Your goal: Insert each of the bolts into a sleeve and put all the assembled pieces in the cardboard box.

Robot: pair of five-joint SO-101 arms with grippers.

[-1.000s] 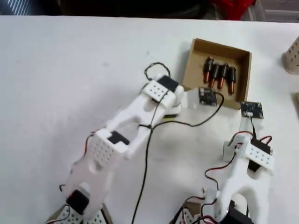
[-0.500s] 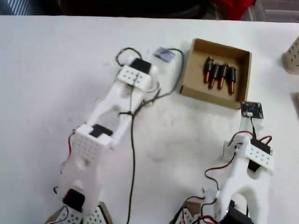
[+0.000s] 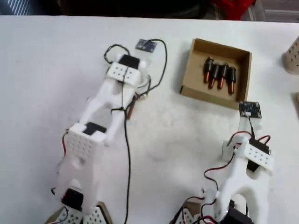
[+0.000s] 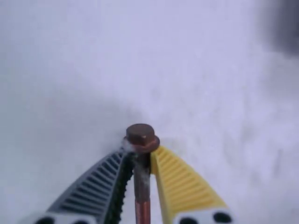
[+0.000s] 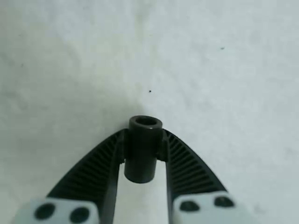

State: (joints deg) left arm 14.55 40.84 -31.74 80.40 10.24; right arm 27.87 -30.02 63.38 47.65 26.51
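Bolt (image 4: 141, 136) clamped in the left gripper (image 4: 140, 150), sleeve (image 5: 140, 158) clamped in the right gripper (image 5: 143, 135), not joined yet, four finished pieces (image 3: 219, 74) already in the box (image 3: 188, 70) at 1 o'clock.

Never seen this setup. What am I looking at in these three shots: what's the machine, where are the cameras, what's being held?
These are two small white robot arms, side by side at a white table. The high view comes from a fixed camera looking down: one arm is toward the picture's left and the other arm toward its right. Farther out lies an open cardboard box with four assembled pieces in a row inside. The other two pictures come from cameras on the wrists, each looking along its own end effector. The left end effector, with one grey finger and one yellow, is shut on a copper-coloured bolt, head pointing outward. The right end effector is shut on a short dark sleeve, with its hole visible.
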